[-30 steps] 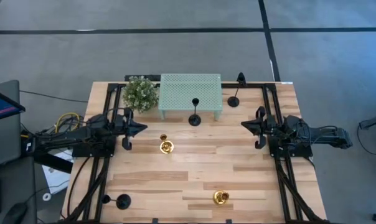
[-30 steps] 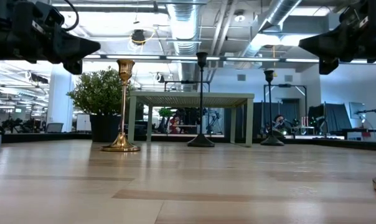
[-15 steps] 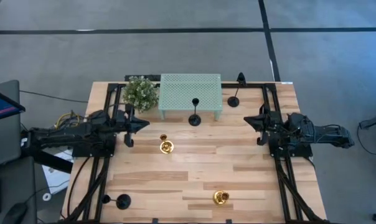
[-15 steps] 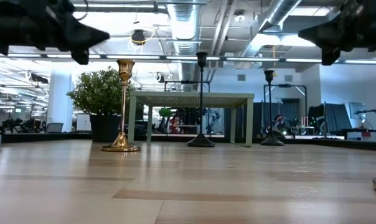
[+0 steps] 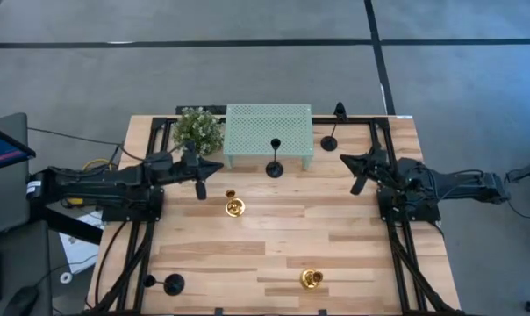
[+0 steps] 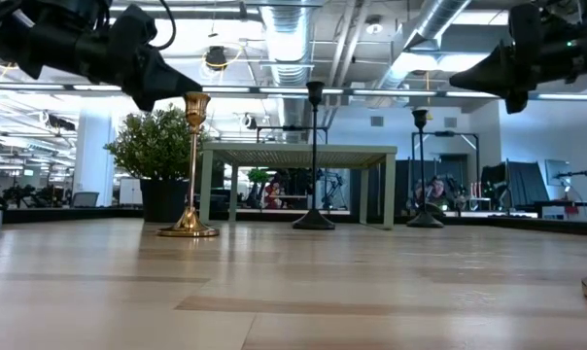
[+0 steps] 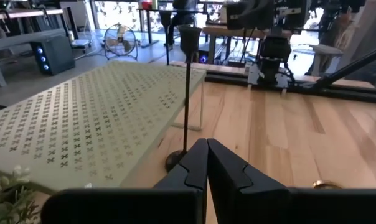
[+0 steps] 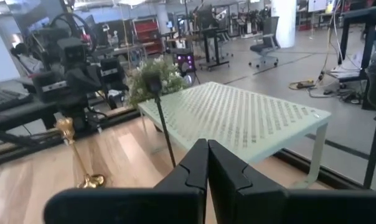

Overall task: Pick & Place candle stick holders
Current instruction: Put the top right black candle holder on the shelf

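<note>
- Barely begun — all five candle holders stand loose on the table (image 5: pixel 274 237).
- Two black holders (image 5: pixel 274 168) by the green rack (image 5: pixel 267 123), one front-left; gold ones (image 5: pixel 235 207) mid-table and near the front edge.
- Left gripper (image 5: pixel 201 181) and right gripper (image 5: pixel 356 174) — both clenched, empty, raised.

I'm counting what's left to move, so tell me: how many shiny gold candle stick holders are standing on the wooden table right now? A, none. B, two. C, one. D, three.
B: the high view shows two shiny gold candle stick holders on the light wooden table, one near the left arm's shut hand, the other near the front edge.
</note>
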Motion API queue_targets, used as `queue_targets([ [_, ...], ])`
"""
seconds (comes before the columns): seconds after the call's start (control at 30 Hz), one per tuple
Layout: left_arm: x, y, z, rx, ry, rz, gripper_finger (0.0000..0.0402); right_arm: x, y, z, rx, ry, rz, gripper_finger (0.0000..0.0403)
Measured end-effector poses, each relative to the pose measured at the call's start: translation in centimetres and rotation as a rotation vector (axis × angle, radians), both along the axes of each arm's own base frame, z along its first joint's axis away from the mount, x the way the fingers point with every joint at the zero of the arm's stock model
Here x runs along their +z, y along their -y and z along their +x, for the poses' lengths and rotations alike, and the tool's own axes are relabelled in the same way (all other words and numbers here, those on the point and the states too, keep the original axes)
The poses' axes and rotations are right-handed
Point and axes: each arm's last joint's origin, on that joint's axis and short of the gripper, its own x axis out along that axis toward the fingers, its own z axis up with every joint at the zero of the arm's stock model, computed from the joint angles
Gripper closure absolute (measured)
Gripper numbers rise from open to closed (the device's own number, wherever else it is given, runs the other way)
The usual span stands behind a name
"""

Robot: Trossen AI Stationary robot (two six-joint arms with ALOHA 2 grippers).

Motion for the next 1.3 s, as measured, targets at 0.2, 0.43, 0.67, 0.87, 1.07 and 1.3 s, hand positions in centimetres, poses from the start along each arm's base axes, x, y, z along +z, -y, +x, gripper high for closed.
queue_targets([
  [0.2, 0.1, 0.0, 0.0, 0.000, 0.013, 0.010, 0.0394, 0.4, 0.0, 0.0, -0.002, 0.009, -0.059, 0.0403],
  [0.43, 0.2, 0.0, 0.0, 0.000, 0.015, 0.010, 0.0394, 0.6, 0.1, 0.0, -0.016, 0.022, -0.084, 0.0403],
  [0.67, 0.2, 0.0, 0.0, 0.000, 0.015, 0.010, 0.0394, -0.1, 0.8, 0.6, -0.206, -0.039, -0.041, 0.0403],
  [0.87, 0.2, 0.0, 0.0, 0.000, 0.018, 0.011, 0.0394, -1.0, 1.3, 1.5, -0.305, -0.075, 0.024, 0.0403],
  [1.07, 0.2, 0.0, 0.0, 0.000, 0.019, 0.010, 0.0394, -1.6, 1.5, 2.7, -0.312, -0.090, 0.050, 0.0403],
  [1.3, 0.2, 0.0, 0.0, 0.000, 0.019, 0.011, 0.0394, -2.3, 1.6, 3.8, -0.315, -0.127, 0.048, 0.0394],
])
